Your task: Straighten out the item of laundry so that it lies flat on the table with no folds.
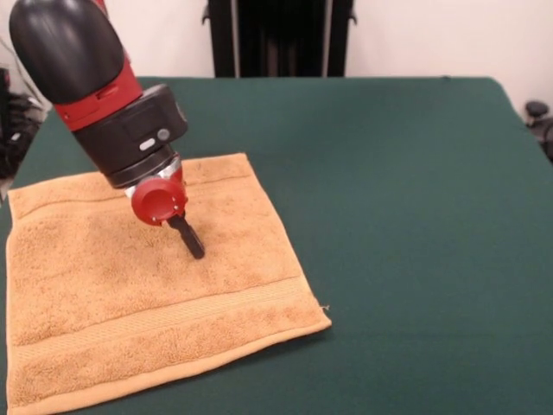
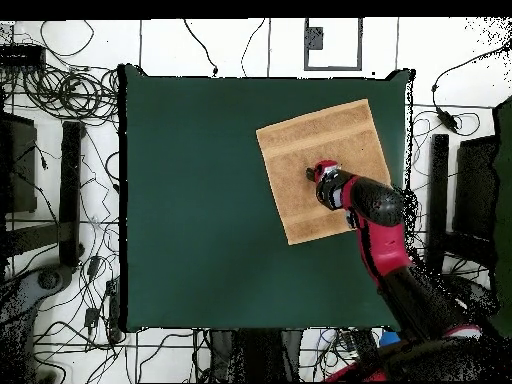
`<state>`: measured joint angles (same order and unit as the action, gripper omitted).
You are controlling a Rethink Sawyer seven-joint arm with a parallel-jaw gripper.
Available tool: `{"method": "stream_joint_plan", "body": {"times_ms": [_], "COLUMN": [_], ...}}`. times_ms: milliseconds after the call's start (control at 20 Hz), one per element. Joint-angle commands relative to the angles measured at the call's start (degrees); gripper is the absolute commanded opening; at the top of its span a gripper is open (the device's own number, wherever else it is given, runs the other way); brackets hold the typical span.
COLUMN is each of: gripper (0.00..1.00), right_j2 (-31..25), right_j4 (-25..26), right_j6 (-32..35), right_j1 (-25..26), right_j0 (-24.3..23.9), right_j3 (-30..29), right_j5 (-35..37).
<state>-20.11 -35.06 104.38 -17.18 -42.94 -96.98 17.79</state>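
Towel (image 1: 130, 294) is spread on the green bench (image 1: 415, 216), lower left of the front frame, running off the left and bottom edges there. It looks flat, no obvious folds; woven band visible near the lower edge, another near the top edge. Near right corner sits at lower centre of the frame, with a small thread sticking out.

Overhead: towel (image 2: 300, 175) sits upper right on the bench (image 2: 190, 200), slightly rotated, close to the right edge.

Arm (image 1: 95, 86) comes in from upper left in the front view, tilted. Tool (image 1: 192, 242) tip points down at the middle of the towel, apparently touching the cloth. Only one dark finger shows below the red collar, and the tool is closed.
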Motion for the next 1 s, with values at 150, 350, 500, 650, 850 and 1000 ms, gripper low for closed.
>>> {"method": "stream_joint_plan", "body": {"times_ms": [150,350,500,650,850,1000], "gripper": [0.0,0.0,0.0,0.0,0.0,0.0], "right_j2": [-9.1,-9.5,-9.6,-11.2,-15.4,-15.6], "right_j4": [-2.7,-2.8,-3.9,-4.5,-4.8,-4.7], "right_j6": [18.0,18.0,18.0,16.2,14.6,15.8], "right_j1": [9.9,9.6,10.1,11.1,12.6,12.5], "right_j0": [1.5,0.8,1.8,1.2,-1.0,-0.9], "right_j3": [-9.6,-9.4,-7.0,-4.9,-3.9,-4.1], "right_j5": [-11.3,-11.1,-10.3,-8.1,-7.3,-8.8]}}
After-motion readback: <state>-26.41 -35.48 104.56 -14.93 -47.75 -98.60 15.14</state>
